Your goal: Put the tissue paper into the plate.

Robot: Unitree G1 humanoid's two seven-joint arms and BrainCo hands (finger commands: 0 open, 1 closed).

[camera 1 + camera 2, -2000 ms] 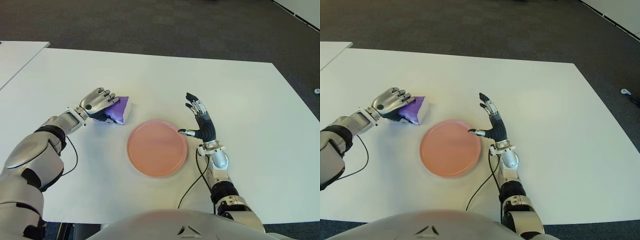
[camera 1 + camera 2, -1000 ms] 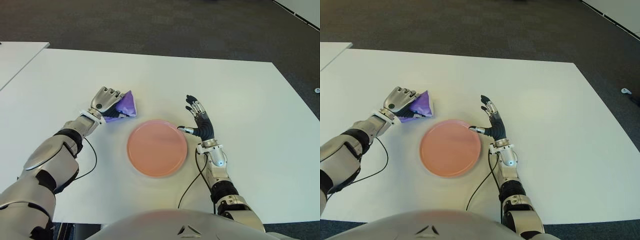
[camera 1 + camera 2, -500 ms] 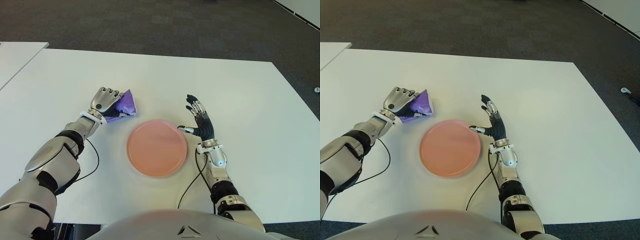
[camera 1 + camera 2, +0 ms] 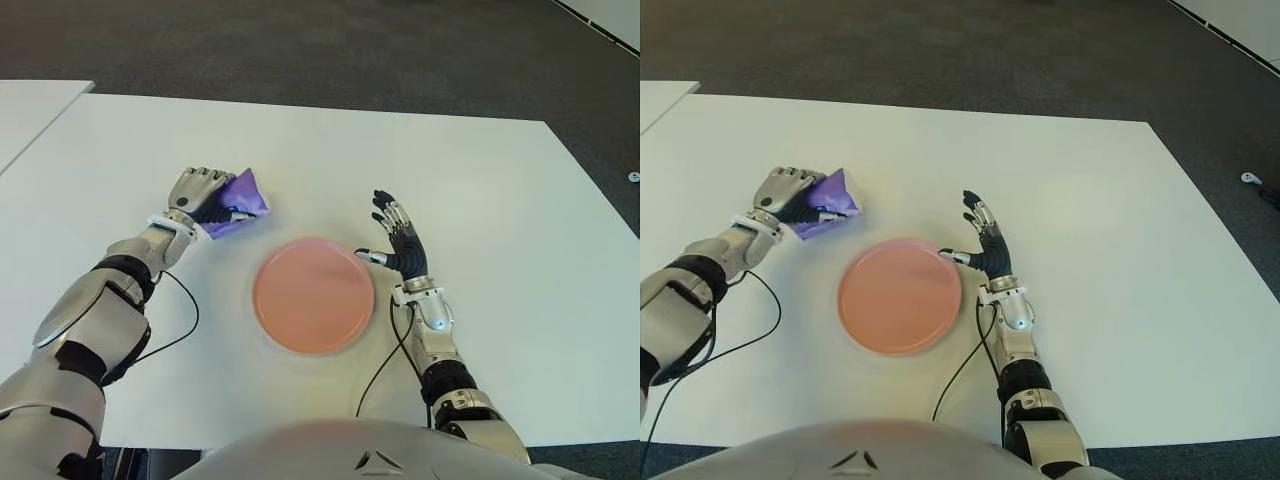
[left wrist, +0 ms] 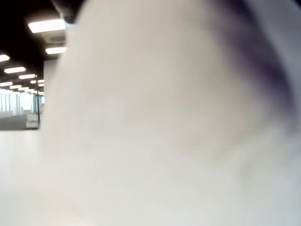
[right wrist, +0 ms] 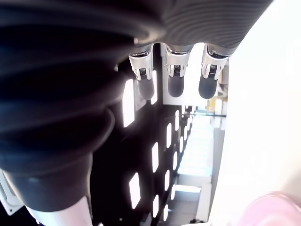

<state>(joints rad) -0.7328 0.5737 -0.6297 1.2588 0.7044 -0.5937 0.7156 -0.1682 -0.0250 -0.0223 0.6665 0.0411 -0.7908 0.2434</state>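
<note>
While your left hand sits curled over the tissue paper, note that the grasp looks complete: fingers wrap the near edge of the purple pack, and the pack's far corner sticks out past the knuckles toward the plate. The left wrist view is filled by a pale blur with a purple tinge, so it confirms nothing about finger contact; you rely on the eye views here. Whether the pack is lifted clear of the bench or touching it cannot be told.

Tissue paper position: in the left hand, on the robot's left of the plate and slightly farther from the body, near the rim but apart from it. Nothing lies in the plate yet.

Your right hand shows just beside the plate's right rim, fingers spread and straight, thumb pointing toward the rim, holding nothing. The right wrist view shows three extended fingertips, consistent with that. Judgement: it is placed there to steady the plate, or simply to stay out of the way; contact with the rim cannot be confirmed.

Step in hand, as judged: carry phase about to start. You need to lift, sweep the left hand toward the plate centre, then release. Risk: the pack's loose corner may catch the rim on a low pass.
</note>
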